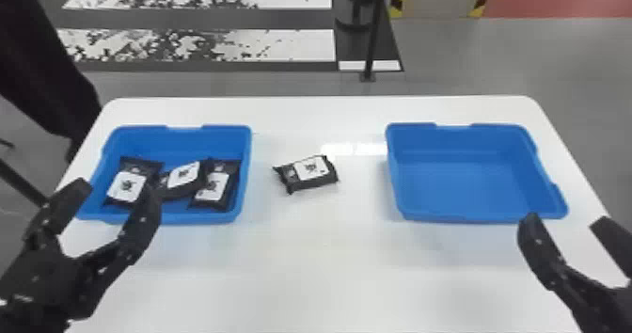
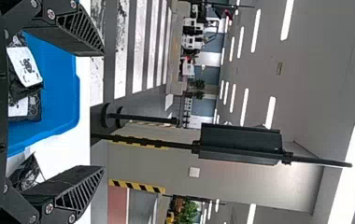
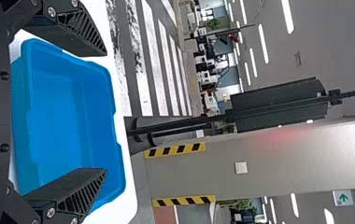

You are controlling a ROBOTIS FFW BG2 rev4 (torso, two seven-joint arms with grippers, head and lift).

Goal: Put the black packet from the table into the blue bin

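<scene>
Your left gripper [image 1: 114, 193], fingers apart, lies left of the black packet [image 1: 310, 173], nearer it; your right gripper [image 1: 566, 221], also spread, lies right.

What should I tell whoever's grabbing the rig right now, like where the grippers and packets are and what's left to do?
Left gripper: open, holding nothing, over the left bin's near side.
Right gripper: open, holding nothing, by the right bin's near right corner.
Packets: one loose packet lies on the table between the bins; three packets lie in the left bin.
Done: the loose packet is not yet gripped or binned.
Left: pick it up and put it in the blue bin. The task doesn't say which; check first.
</scene>
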